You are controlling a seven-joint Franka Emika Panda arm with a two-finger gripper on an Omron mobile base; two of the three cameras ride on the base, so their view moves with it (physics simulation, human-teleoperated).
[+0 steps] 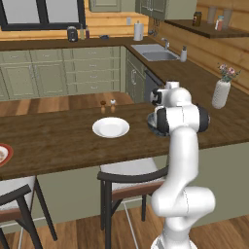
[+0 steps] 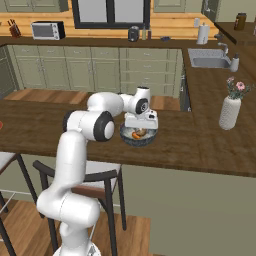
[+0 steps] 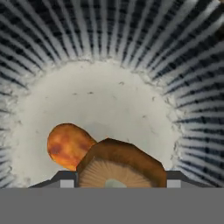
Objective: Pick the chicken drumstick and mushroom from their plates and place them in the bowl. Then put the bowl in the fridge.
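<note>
- I have the mushroom (image 3: 120, 164) between my fingers (image 3: 117, 183); the two dark tips sit at its two sides, partly apart and closed on it, gills facing the camera.
- Directly beyond the fingers is the pale speckled floor of the bowl (image 3: 109, 39), its striped dark wall rising all around.
- The chicken drumstick (image 3: 68, 145) already lies on that floor, just beside the mushroom and partly behind it.
- In the right base view the hand hangs right over the bowl (image 2: 127, 140), with the orange drumstick (image 2: 136, 134) showing inside.
- So I judge the second drop is in hand: next I should let the fingers spread, lift straight out without catching the rim, then take the bowl for the fridge.
- The bowl rests on a dark wooden counter (image 1: 58, 141). A plain white plate (image 1: 111, 127), bare, lies well off to one side, with two small shakers (image 1: 108, 106) past it, and a red-rimmed plate (image 1: 4, 154) at the far edge.
- Farther out: a white vase of flowers (image 2: 230, 111), a sink (image 2: 210, 61), green cabinets and log walls.
</note>
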